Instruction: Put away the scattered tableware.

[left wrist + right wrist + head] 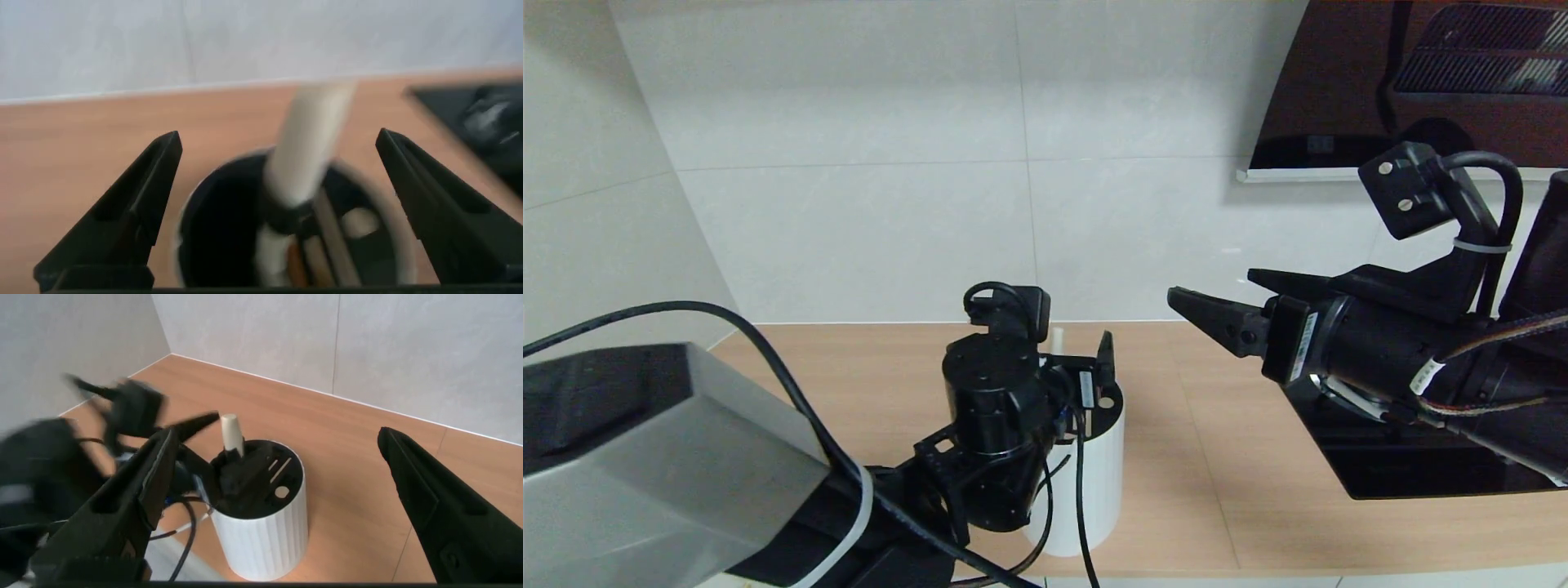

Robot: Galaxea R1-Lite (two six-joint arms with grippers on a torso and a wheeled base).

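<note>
A white ribbed holder (1098,482) is set on the wooden tabletop (1217,490), and a cream-handled utensil (310,139) is stood inside it. The left gripper (278,139) is held just above the holder. Its jaws are spread wide either side of the handle, with nothing gripped. The right gripper (1213,286) is held apart, near a black cooktop (1421,474), with its jaws open and empty.

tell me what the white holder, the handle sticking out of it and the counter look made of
holder: probably plastic or ceramic, matte white with vertical ribs; cannot tell which.
handle: smooth cream, likely plastic or ceramic, with a dark collar lower down.
counter: light wood grain with straight seams, maybe laminate rather than solid wood.
</note>
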